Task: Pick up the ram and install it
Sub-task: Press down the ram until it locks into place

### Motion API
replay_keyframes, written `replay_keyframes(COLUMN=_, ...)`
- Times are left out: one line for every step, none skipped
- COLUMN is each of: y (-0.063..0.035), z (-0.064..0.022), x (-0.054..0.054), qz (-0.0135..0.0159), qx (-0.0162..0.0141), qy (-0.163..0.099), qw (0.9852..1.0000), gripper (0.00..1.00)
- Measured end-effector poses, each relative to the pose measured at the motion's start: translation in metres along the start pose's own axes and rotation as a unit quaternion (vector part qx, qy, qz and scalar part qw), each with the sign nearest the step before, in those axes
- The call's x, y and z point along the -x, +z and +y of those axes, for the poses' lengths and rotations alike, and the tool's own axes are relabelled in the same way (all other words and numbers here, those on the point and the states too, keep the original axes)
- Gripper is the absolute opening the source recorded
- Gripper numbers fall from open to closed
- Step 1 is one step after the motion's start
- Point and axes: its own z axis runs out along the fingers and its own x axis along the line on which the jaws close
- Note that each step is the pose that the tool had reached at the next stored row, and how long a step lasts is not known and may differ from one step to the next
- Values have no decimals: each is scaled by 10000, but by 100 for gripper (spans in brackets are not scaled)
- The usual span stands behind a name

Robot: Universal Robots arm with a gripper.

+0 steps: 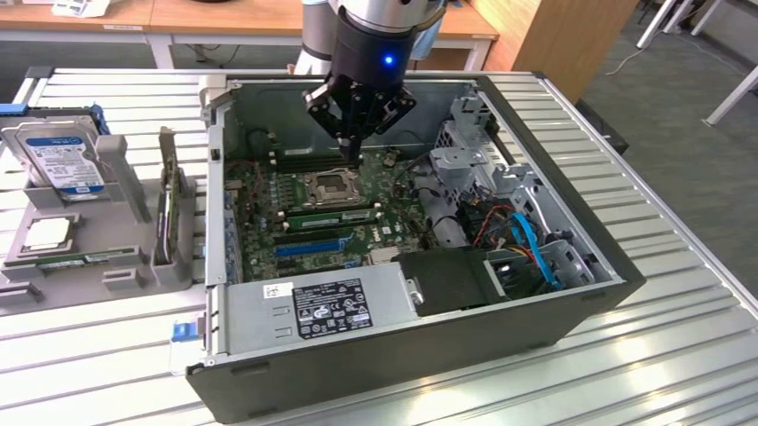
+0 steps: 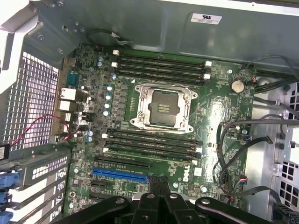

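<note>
The ram [image 1: 169, 211], a long thin green stick, lies low in a grey fixture [image 1: 130, 266] at the exterior view's left, outside the open computer case [image 1: 391, 355]. My gripper [image 1: 351, 153] hangs inside the case over the green motherboard [image 1: 266, 222], far from the ram. Its tips are high above the banks of black memory slots [image 1: 311, 158]. In the wrist view the dark fingers [image 2: 150, 186] are pressed together, shut with nothing between them, and both slot banks [image 2: 161, 67] [image 2: 152, 142] lie on either side of the CPU socket [image 2: 163, 106].
The fixture also carries a silver hard drive [image 1: 59, 155], a square chip [image 1: 48, 232] and an upright expansion card. In the case sit a power supply [image 1: 319, 306], a drive cage [image 1: 468, 164] and loose cables [image 1: 521, 235]. The metal case walls surround the gripper.
</note>
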Motion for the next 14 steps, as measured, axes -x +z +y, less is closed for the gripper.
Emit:
replay_keyframes(y=0, z=0, x=0, qz=-2, qx=1, qy=0, qw=10000, gripper=10)
replay_keyframes(y=0, z=0, x=0, qz=-2, qx=1, qy=-1, qw=10000, gripper=10)
replay_keyframes(y=0, z=0, x=0, qz=-2, qx=1, qy=0, qw=10000, gripper=10)
replay_keyframes(y=0, z=0, x=0, qz=-2, qx=1, qy=0, qw=10000, gripper=10)
replay_keyframes(y=0, z=0, x=0, qz=-2, qx=1, qy=0, qw=10000, gripper=10)
replay_keyframes(y=0, z=0, x=0, qz=-2, qx=1, qy=0, qw=10000, gripper=10)
replay_keyframes(y=0, z=0, x=0, qz=-2, qx=1, qy=0, qw=10000, gripper=10)
replay_keyframes(y=0, z=0, x=0, qz=-2, qx=1, qy=0, qw=10000, gripper=10)
replay_keyframes(y=0, z=0, x=0, qz=-2, qx=1, qy=0, qw=10000, gripper=10)
replay_keyframes(y=0, z=0, x=0, qz=-2, qx=1, qy=0, qw=10000, gripper=10)
replay_keyframes(y=0, z=0, x=0, qz=-2, qx=1, qy=0, qw=10000, gripper=10)
replay_keyframes(y=0, z=0, x=0, qz=-2, qx=1, qy=0, qw=10000, gripper=10)
replay_keyframes(y=0, z=0, x=0, qz=-2, qx=1, qy=0, qw=10000, gripper=10)
replay_keyframes(y=0, z=0, x=0, qz=-2, qx=1, qy=2, qw=10000, gripper=10)
